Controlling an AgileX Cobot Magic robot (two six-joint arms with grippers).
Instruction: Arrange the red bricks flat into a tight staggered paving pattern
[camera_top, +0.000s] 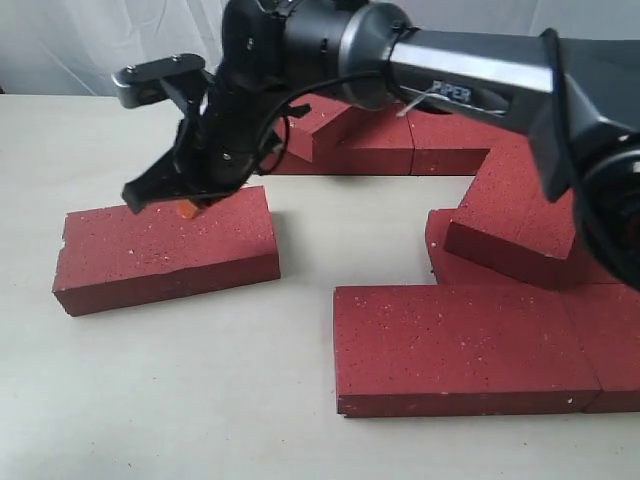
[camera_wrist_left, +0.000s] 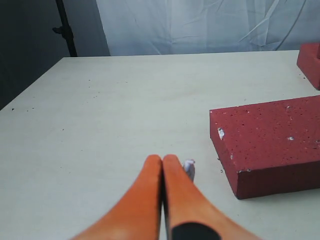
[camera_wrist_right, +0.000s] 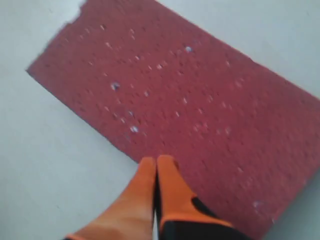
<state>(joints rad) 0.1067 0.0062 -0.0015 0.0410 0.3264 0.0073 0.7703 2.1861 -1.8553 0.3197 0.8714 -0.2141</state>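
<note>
The right tool (camera_top: 188, 208) is seen clenched on nothing, its orange fingertips (camera_wrist_right: 147, 175) pressed together over the top of a lone brick (camera_top: 165, 250), near one long edge. This brick is laid flat on the surface (camera_top: 200, 400), well apart from the other bricks (camera_top: 465, 345), which are grouped to the right, a tilted brick (camera_top: 510, 230) among them. The left tool (camera_wrist_left: 162, 161) is likewise clenched and empty, held well above the surface near a brick's corner.
</note>
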